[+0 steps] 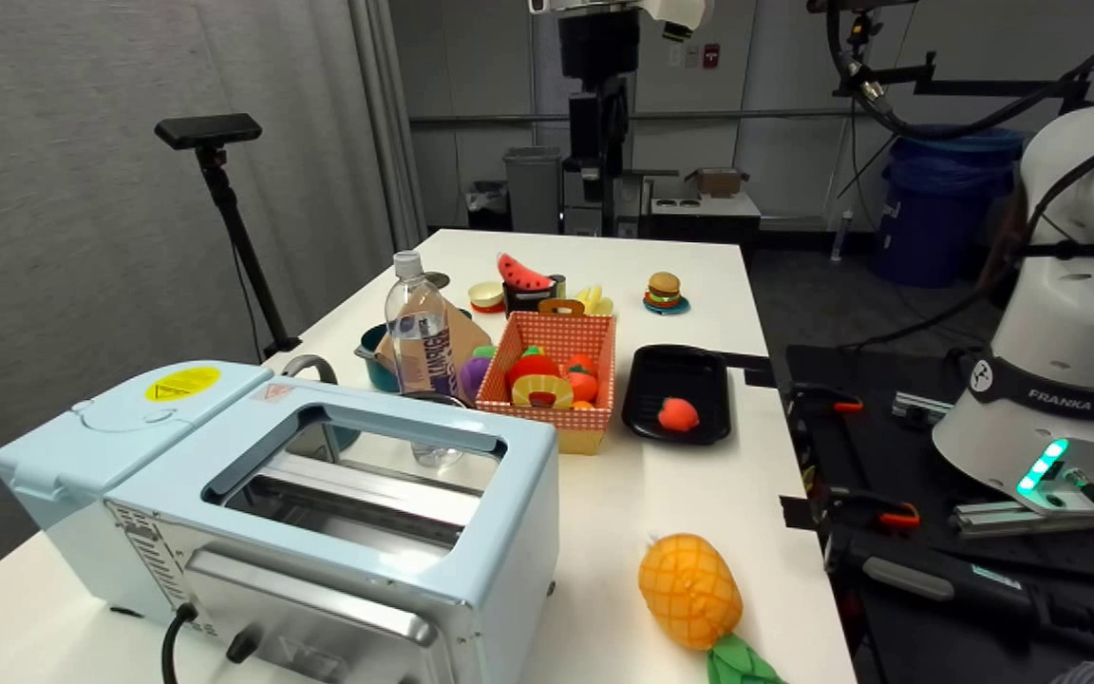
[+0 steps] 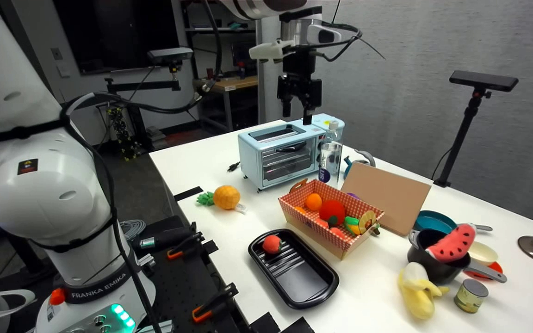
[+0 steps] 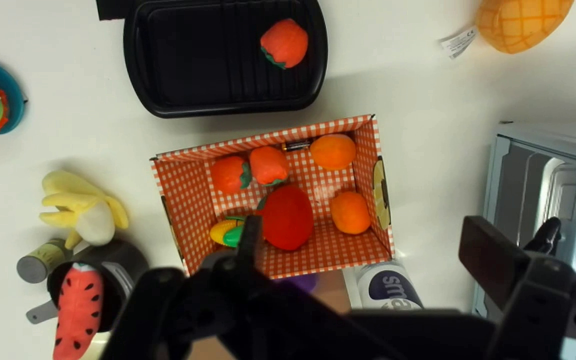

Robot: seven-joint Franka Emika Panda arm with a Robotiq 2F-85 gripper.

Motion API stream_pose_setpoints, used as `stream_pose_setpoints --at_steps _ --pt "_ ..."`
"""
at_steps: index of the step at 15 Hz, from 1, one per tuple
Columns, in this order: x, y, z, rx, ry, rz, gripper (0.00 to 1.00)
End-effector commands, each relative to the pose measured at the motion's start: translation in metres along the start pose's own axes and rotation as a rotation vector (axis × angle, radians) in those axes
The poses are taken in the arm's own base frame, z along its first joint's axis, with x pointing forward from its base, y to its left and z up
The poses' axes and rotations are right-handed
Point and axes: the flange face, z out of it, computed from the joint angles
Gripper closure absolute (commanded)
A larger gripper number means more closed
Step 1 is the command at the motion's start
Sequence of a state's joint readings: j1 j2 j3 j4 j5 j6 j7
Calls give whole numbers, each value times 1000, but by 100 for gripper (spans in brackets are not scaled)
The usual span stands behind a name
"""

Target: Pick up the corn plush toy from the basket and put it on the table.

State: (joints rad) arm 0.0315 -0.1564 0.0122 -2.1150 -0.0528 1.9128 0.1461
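The corn plush toy [image 3: 224, 233], yellow with green husk, lies in the basket [image 3: 328, 256] near one end wall, in the wrist view partly hidden behind a gripper finger. It also shows in an exterior view [image 2: 352, 225], beside the red round toy. The red-orange checked basket stands on the white table [image 3: 435, 175] and shows in both exterior views [image 1: 581, 441] [image 2: 310, 230]. My gripper [image 2: 297, 114] is open and empty, high above the table. In the wrist view its fingers [image 3: 360, 231] stand wide apart, with nothing between them.
The basket also holds a red toy [image 3: 288, 218], oranges [image 3: 350, 213] and strawberries. Beside it are a black tray [image 2: 294, 273], a water bottle [image 2: 330, 159], a brown board [image 2: 384, 196] and a blue toaster oven [image 2: 275, 150]. A pineapple toy [image 1: 689, 589] lies near the table edge.
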Motion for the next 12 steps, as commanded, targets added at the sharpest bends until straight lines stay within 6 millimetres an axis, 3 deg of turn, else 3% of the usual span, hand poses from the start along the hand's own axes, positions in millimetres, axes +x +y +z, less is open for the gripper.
stream_pose_setpoints --at_steps 1,6,7,12 --pt "-6 26 6 3 25 23 0" --pt "33 69 22 -3 32 41 0" --pt "30 57 36 -5 32 45 0" --pt "53 34 93 -28 -19 22 0"
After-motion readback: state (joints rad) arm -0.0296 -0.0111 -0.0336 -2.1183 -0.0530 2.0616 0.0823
